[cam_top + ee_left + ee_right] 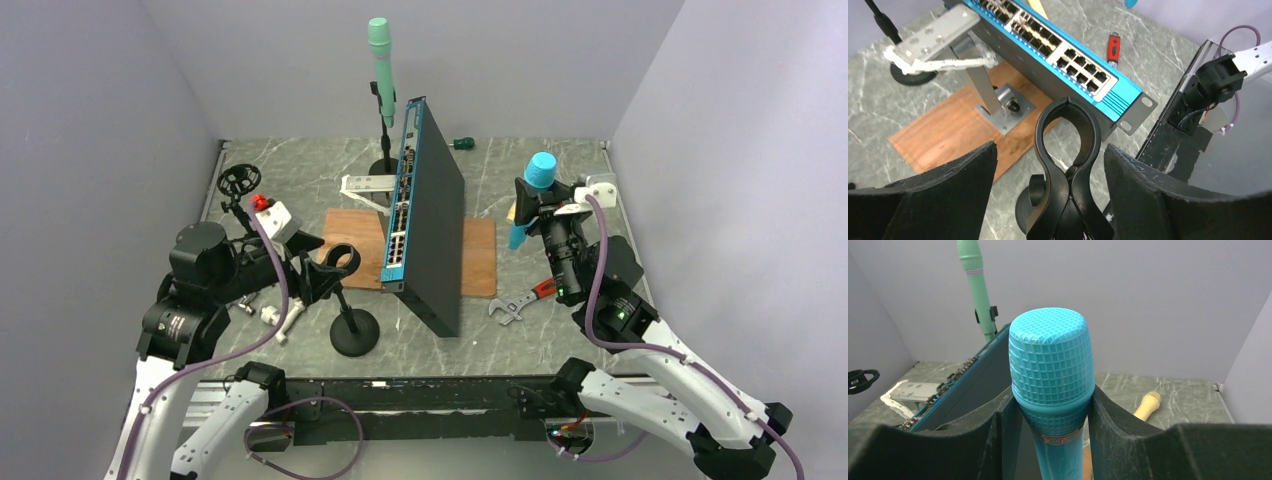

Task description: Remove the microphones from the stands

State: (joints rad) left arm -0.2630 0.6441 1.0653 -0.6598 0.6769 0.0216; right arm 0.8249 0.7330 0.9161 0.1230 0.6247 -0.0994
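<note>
Now my right end effector (1053,401) grips the turquoise mesh-headed microphone (1050,352); my left end effector (1050,148) gapes either side of the black stand clip (1068,195).

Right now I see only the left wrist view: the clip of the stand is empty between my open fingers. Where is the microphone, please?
Observer: The right gripper is shut on the blue microphone, with its head pointing up.
Operator: Thank you. Is any other microphone sitting in a clip?
Observer: Yes. A green microphone is clipped in a stand at the back of the table.
Operator: And is any lying loose?
Observer: One beige microphone lies on the table behind the blue one.
</note>
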